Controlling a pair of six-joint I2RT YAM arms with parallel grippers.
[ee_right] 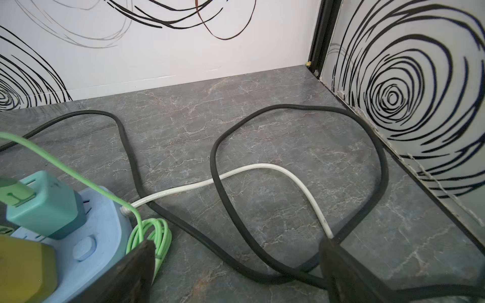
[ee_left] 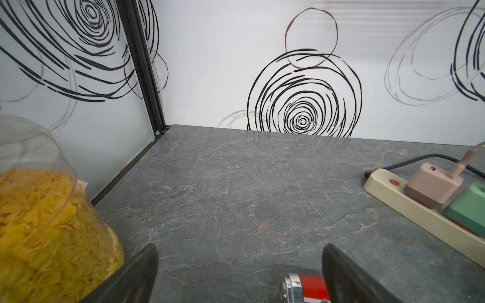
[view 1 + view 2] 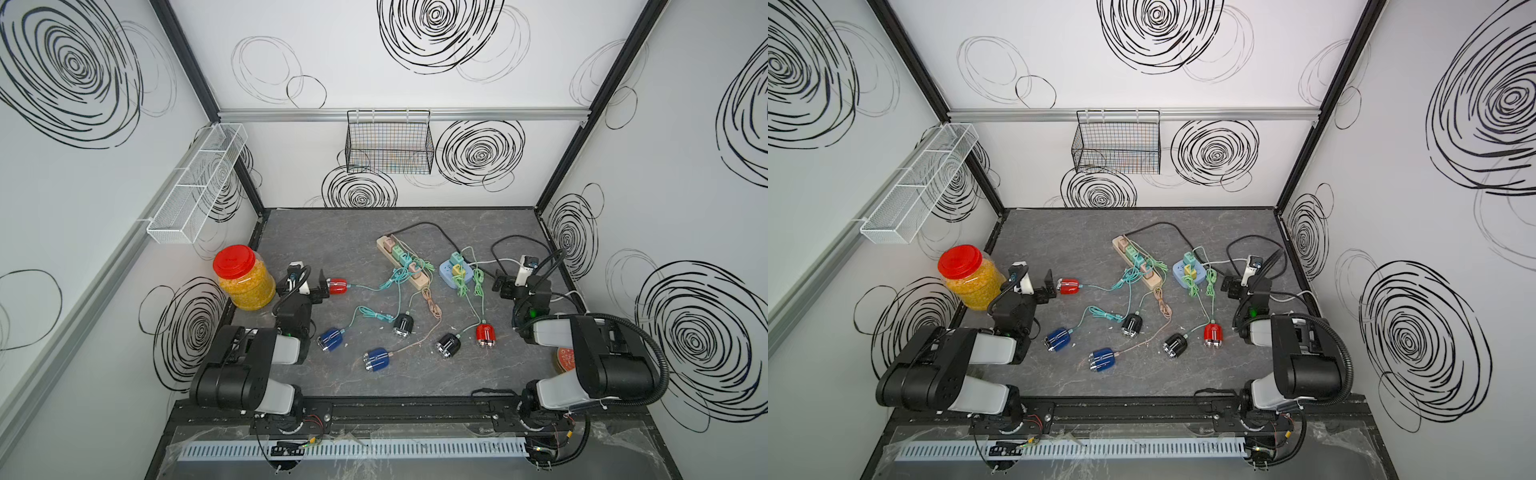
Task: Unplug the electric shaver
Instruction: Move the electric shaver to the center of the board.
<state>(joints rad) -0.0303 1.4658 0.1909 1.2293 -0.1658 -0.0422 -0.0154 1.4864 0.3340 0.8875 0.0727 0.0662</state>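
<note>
Left gripper [image 3: 323,286] stands with its jaws spread wide and empty. The red shaver [image 3: 337,286] lies on its side right at the tips. In the left wrist view its chrome end [image 2: 301,287] sits between the fingers, close to one of them, though contact is not clear.

The shaver looks small, light and rigid. Its glossy shell is probably slippery, so a squeeze across the flat flanks seems safer than one on the rounded ends. Its teal cable [image 3: 365,287] is soft and runs into a tangle by the beige power strip [image 3: 422,282]. Pulling on the cord would likely drag everything, so the hold belongs on the hard body or on the plug.

Room is tight on one side, where the jar [image 3: 249,286] of yellow flakes stands just beside the arm with the wall behind it. Bare table [image 3: 316,237] opens toward the back. Nearer the front, a blue shaver [image 3: 330,340] lies well apart.

Across the table the right gripper [image 3: 500,283] is likewise wide open and holding nothing. It is just beside the blue power strip [image 3: 446,274], with loops of black cord [image 1: 288,110] lying ahead of it — easy to snag.
</note>
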